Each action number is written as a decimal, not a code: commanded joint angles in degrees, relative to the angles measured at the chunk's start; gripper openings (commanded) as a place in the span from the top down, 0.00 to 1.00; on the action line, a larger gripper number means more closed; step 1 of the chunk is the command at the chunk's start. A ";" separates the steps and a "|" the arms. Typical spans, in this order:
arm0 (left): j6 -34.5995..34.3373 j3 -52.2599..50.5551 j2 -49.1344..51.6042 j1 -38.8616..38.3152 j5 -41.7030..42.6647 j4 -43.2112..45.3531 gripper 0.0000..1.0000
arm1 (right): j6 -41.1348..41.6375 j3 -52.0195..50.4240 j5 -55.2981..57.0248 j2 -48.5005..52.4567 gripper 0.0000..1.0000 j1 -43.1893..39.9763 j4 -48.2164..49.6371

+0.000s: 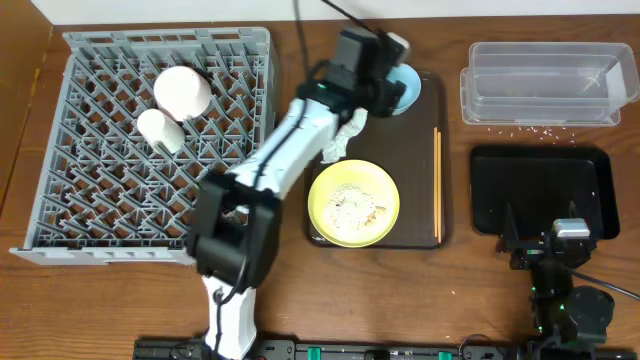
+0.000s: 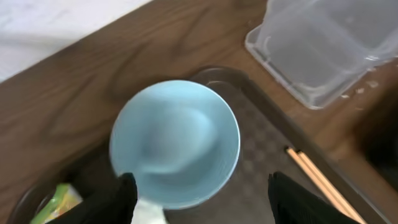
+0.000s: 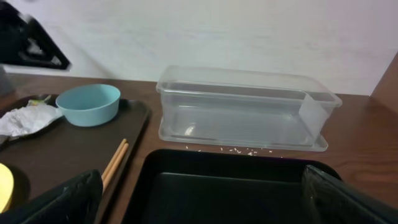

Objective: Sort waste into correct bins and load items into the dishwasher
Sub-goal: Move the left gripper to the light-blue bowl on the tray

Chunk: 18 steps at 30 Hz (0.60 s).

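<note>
One wooden worktop carries all items. The grey dish rack occupies its left side. The brown serving tray lies at the centre. The black tray lies to the right, with the clear tub beyond it, just apart.

The left arm reaches from the near edge across the serving tray to its far corner. The left gripper hangs there above the blue bowl. Its jaws are spread wide, one at each side of the bowl's near rim; contact cannot be confirmed. The right gripper is held well above the near end of the black tray, jaws wide apart and holding nothing.

- Yellow plate: on the near half of the serving tray.
- Blue bowl: upright in the far right corner of the serving tray.
- White bowl: in the far part of the rack.
- White cup: in the rack, just beside the white bowl.
- Napkin: crumpled on the serving tray, between the blue bowl and the plate.
- Chopsticks: laid together along the right edge of the serving tray.
- Wrapper: on the serving tray beside the blue bowl, visible only in the wrist views.
- Crumbs: heaped on the plate; more are scattered on the worktop between the tub and the black tray.
</note>
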 commanded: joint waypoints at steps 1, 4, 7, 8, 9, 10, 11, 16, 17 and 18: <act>1.84 0.11 4.57 -1.46 -6.12 1.86 0.32 | -0.87 -0.07 -0.24 -0.33 0.01 -0.48 -0.24; 1.84 0.11 7.65 -2.23 -6.12 3.69 0.33 | -0.87 -0.07 -0.24 -0.33 0.01 -0.48 -0.24; 1.84 0.11 10.47 -2.45 -6.12 5.62 0.34 | -0.85 -0.07 -0.24 -0.33 0.01 -0.48 -0.24; 1.84 0.11 11.19 -2.45 -6.10 6.08 0.35 | -0.87 -0.07 -0.24 -0.33 0.01 -0.48 -0.24; 1.84 0.11 11.82 -2.45 -6.10 6.40 0.36 | -0.87 -0.07 -0.24 -0.33 0.01 -0.48 -0.24; 1.84 0.11 12.31 -2.43 -6.12 6.58 0.36 | -0.87 -0.07 -0.24 -0.33 0.01 -0.48 -0.24; 1.84 0.11 12.55 -2.45 -6.10 6.60 0.36 | -0.85 -0.07 -0.24 -0.33 0.01 -0.48 -0.24; 1.81 0.11 13.70 -2.49 -5.66 5.46 0.39 | -0.85 -0.07 -0.24 -0.33 0.01 -0.50 -0.24; 1.81 0.11 13.70 -2.49 -5.49 4.72 0.40 | -0.87 -0.07 -0.24 -0.33 0.01 -0.50 -0.24; 1.66 0.11 13.70 -2.51 -5.46 4.07 0.41 | -0.85 -0.07 -0.24 -0.33 0.01 -0.48 -0.24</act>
